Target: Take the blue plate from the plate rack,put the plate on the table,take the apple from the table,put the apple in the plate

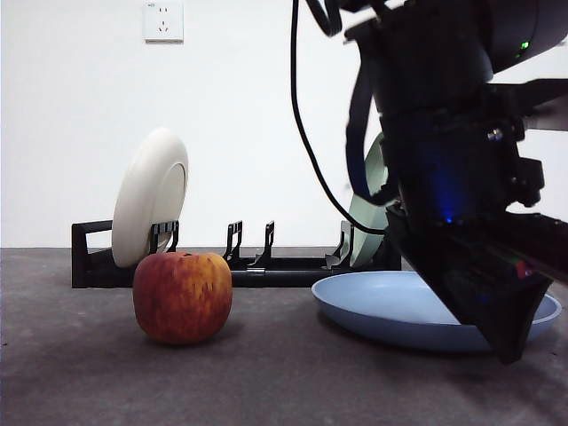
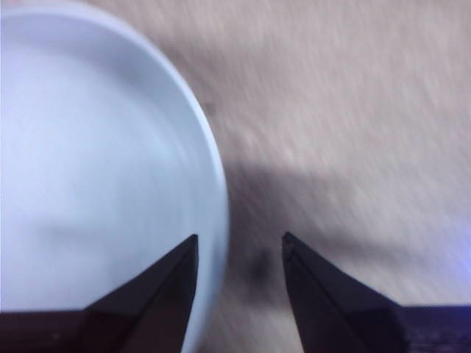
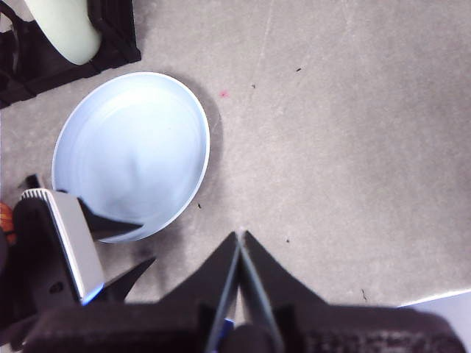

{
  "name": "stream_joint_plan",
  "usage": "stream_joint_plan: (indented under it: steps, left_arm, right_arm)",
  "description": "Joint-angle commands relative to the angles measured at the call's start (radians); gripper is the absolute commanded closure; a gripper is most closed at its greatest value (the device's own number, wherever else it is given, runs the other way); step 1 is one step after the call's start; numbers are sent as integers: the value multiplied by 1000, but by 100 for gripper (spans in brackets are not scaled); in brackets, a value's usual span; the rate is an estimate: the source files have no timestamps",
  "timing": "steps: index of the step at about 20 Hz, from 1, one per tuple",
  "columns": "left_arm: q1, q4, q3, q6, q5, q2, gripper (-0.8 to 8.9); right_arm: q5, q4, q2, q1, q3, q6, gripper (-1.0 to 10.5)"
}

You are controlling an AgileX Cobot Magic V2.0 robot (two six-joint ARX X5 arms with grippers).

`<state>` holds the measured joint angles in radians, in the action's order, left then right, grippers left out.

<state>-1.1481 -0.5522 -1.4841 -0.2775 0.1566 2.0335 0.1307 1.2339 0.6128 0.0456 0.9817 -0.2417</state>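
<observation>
The blue plate (image 1: pixel 390 306) is lying flat on the table (image 1: pixel 80 373). The left gripper (image 2: pixel 239 254) is hovering open over its rim. The right gripper (image 3: pixel 241 243) is waiting with its jaws closed.

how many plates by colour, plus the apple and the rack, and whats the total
blue plate: 1, flat on the table
cream-white plate: 1, upright in the plate rack
pale green plate: 1, in the rack
apple: 1
plate rack: 1
total: 5
</observation>
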Motion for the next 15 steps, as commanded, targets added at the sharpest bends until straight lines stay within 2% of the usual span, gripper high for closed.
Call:
stream_joint_plan:
  steps: [1, 4, 8, 9, 11, 14, 15]
  left_arm:
    - [-10, -101, -68, 58, -50, -9, 621]
    - [-14, -234, -158, 95, -156, -41, 626]
    - [-16, -533, -333, 171, -202, -95, 630]
    - [-16, -620, -368, 173, -216, -122, 642]
    - [-18, -719, -389, 177, -216, -200, 805]
    - [-18, -743, -389, 216, -216, -348, 821]
    - [-18, -744, -389, 242, -216, -408, 821]
  right_arm:
    - [-1, -5, -3, 0, 3, 10, 946]
    - [-1, -6, -3, 0, 3, 10, 945]
    - [4, -6, -3, 0, 3, 22, 945]
    - [26, -5, -3, 0, 3, 53, 945]
    - [109, -7, -2, 0, 3, 98, 945]
    - [222, -48, 0, 0, 3, 114, 922]
    - [255, -75, 0, 0, 3, 115, 848]
